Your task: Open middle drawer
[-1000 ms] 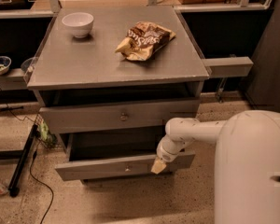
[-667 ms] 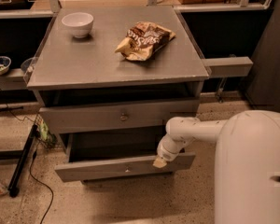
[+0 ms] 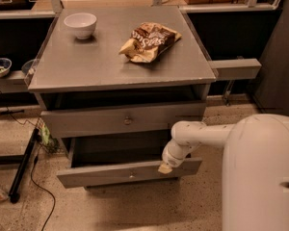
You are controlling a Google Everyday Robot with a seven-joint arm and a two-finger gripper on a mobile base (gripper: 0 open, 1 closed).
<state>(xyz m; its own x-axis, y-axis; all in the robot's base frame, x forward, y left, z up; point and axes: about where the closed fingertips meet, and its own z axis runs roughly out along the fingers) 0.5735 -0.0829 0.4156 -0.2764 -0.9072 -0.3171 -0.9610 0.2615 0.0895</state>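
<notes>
One drawer sits partly open — the middle drawer (image 3: 111, 174), below the taller knobbed front (image 3: 86, 123). Robot's gripper (image 3: 164, 168) rests at its top edge, rt of centre, prob. hooked there to haul it out; whether it's clamped or open — can't tell.

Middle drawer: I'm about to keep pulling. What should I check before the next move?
1. Middle drawer out of the cabinet: ok, partly open.
2. Gripper at the drawer's top edge, near its right end: ok.
3. Firm hold on the front: cannot tell.
4. Black bar on the floor left of the drawer's path: ok.
5. Bowl and chip bag back from the top's front edge: ok.
</notes>
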